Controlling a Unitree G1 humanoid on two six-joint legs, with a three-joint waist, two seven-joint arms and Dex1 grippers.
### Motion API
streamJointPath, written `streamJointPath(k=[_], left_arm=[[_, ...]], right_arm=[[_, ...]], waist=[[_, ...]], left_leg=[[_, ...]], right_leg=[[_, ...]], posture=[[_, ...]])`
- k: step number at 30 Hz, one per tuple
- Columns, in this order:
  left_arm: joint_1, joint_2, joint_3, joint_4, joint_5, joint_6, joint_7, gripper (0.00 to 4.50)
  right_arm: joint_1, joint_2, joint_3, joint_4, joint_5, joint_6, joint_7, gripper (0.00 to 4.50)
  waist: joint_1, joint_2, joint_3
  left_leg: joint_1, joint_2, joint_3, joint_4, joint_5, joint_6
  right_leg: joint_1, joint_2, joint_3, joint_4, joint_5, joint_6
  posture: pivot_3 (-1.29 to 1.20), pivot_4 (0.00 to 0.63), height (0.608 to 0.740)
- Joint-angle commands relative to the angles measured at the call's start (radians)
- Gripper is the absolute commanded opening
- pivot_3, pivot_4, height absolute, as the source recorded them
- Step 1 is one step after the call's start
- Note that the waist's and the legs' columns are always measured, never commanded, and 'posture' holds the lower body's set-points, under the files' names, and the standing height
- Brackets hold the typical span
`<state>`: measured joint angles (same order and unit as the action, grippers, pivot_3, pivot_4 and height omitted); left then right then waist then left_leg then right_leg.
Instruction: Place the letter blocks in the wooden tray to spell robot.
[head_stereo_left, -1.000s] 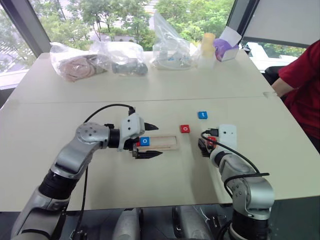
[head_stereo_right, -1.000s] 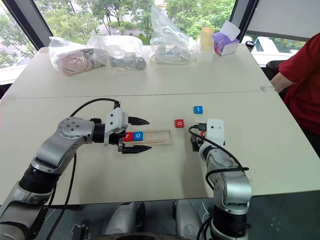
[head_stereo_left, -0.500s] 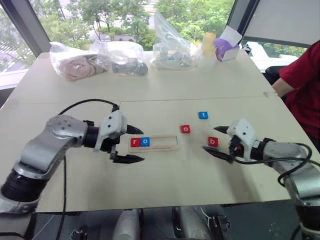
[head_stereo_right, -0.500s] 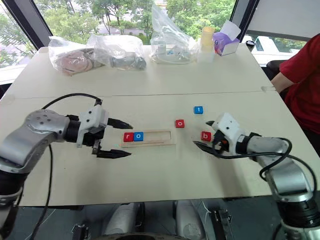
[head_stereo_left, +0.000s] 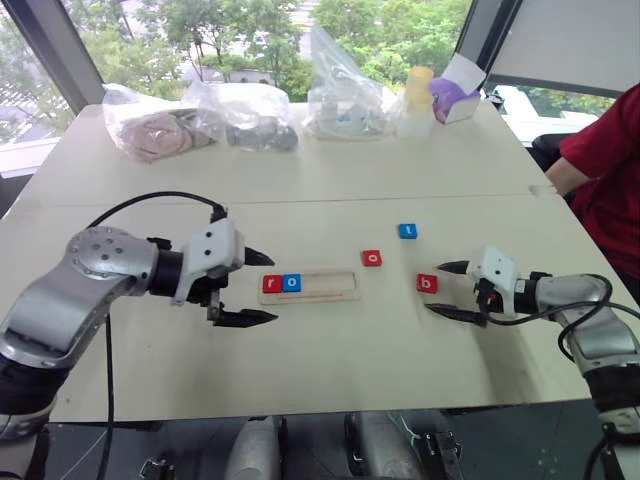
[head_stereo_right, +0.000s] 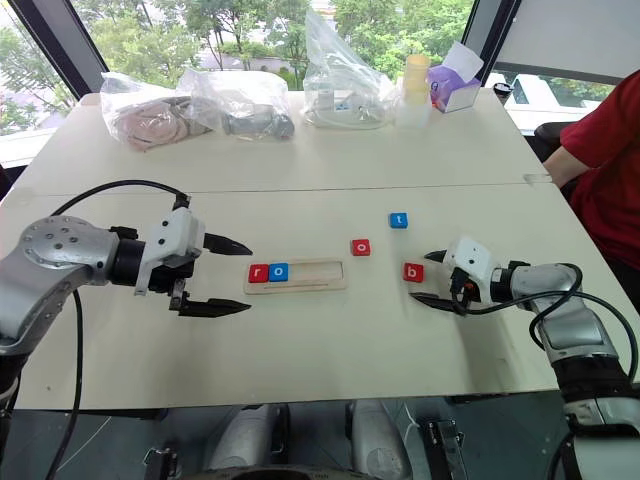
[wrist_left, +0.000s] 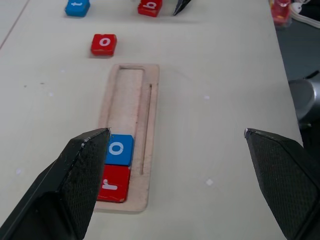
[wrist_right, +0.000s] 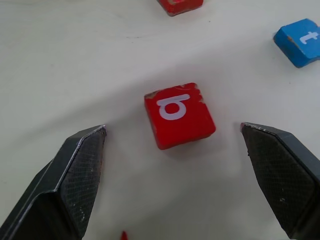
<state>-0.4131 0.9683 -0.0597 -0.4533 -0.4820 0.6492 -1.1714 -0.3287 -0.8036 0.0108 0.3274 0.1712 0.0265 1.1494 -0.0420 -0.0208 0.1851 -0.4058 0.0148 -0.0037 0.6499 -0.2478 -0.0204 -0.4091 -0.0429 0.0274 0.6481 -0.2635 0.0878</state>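
The wooden tray (head_stereo_left: 335, 284) lies mid-table with a red "r" block (head_stereo_left: 270, 284) and a blue "o" block (head_stereo_left: 291, 283) at its left end. Loose on the table to its right are a red "o" block (head_stereo_left: 372, 258), a blue "t" block (head_stereo_left: 407, 231) and a red "b" block (head_stereo_left: 427, 283). My left gripper (head_stereo_right: 249, 278) hovers open by the tray's left end, holding nothing. My right gripper (head_stereo_left: 434, 287) is open and low, pointing at the "b" block (wrist_right: 179, 116) from the right. That block lies just ahead of the gap, untouched.
Plastic bags (head_stereo_left: 200, 118), a pale cup (head_stereo_left: 415, 90) and a purple box (head_stereo_left: 450, 95) line the table's far side. A person in a red sleeve (head_stereo_left: 605, 170) sits at the right edge. The table's near edge runs just below both arms.
My right gripper swung from above the "b" block out to its right and rolled over, uncovering the block. My left gripper drew back to the left off the tray.
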Motion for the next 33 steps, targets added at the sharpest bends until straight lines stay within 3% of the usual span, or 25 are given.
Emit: streamJointPath(k=[1, 3, 8, 13, 20, 26, 33], left_arm=[[0.007, 0.013, 0.029, -0.012, -0.002, -0.009, 0.009, 4.5], [0.014, 0.015, 0.031, -0.009, -0.001, -0.012, 0.011, 4.5], [0.049, 0.033, 0.045, -0.003, 0.0, -0.015, 0.013, 4.5], [0.09, 0.062, 0.072, 0.015, -0.002, -0.021, 0.005, 4.5], [0.165, 0.117, 0.146, 0.099, 0.02, -0.067, -0.015, 4.5], [0.176, 0.115, 0.152, 0.121, 0.038, -0.091, 0.001, 4.5], [0.203, 0.096, 0.166, 0.064, 0.02, -0.065, 0.041, 4.5]], right_arm=[[-0.056, 0.031, 0.001, 0.131, 0.003, -0.043, 0.026, 4.19], [-0.078, 0.041, 0.012, 0.186, -0.011, -0.084, 0.044, 3.62], [-0.106, 0.061, 0.022, 0.225, -0.003, -0.14, 0.093, 1.11], [-0.116, 0.059, 0.023, 0.155, 0.007, -0.103, 0.102, 1.11], [-0.232, 0.151, 0.112, -0.22, 0.076, 0.243, 0.066, 1.11], [-0.357, 0.309, 0.263, -0.204, -0.011, 0.351, -0.012, 1.11], [-0.402, 0.362, 0.37, -0.13, -0.086, 0.315, 0.005, 1.11]], waist=[[0.0, 0.0, 0.0], [-0.001, 0.0, 0.0], [-0.001, 0.0, 0.0], [-0.002, 0.0, 0.0], [-0.001, 0.004, 0.003], [0.008, 0.004, 0.003], [0.026, 0.004, 0.003]], left_leg=[[0.0, 0.0, 0.0, 0.0, 0.0, 0.0], [0.001, 0.0, 0.0, 0.0, 0.0, 0.0], [0.003, 0.001, 0.0, 0.0, 0.0, 0.0], [0.003, 0.001, -0.001, 0.0, 0.0, 0.0], [0.003, 0.002, -0.001, -0.001, 0.0, 0.0], [0.0, 0.001, -0.002, -0.001, 0.0, 0.0], [-0.003, 0.0, -0.001, -0.001, 0.0, 0.0]], right_leg=[[0.0, 0.0, 0.0, 0.0, 0.0, -0.001], [0.001, 0.0, 0.0, 0.0, 0.0, -0.001], [0.002, 0.0, 0.001, 0.001, 0.0, 0.0], [0.002, -0.001, 0.001, 0.001, 0.0, 0.0], [-0.001, 0.0, 0.002, 0.004, 0.001, 0.001], [-0.002, -0.001, 0.001, 0.003, 0.0, -0.001], [-0.006, -0.004, 0.0, 0.002, 0.001, 0.001]], posture=[[0.0, 0.15, 0.74], [0.0, 0.15, 0.74], [0.0, 0.15, 0.74], [0.0, 0.15, 0.74], [0.0, 0.15, 0.74], [0.0, 0.15, 0.74], [0.0, 0.15, 0.74]])
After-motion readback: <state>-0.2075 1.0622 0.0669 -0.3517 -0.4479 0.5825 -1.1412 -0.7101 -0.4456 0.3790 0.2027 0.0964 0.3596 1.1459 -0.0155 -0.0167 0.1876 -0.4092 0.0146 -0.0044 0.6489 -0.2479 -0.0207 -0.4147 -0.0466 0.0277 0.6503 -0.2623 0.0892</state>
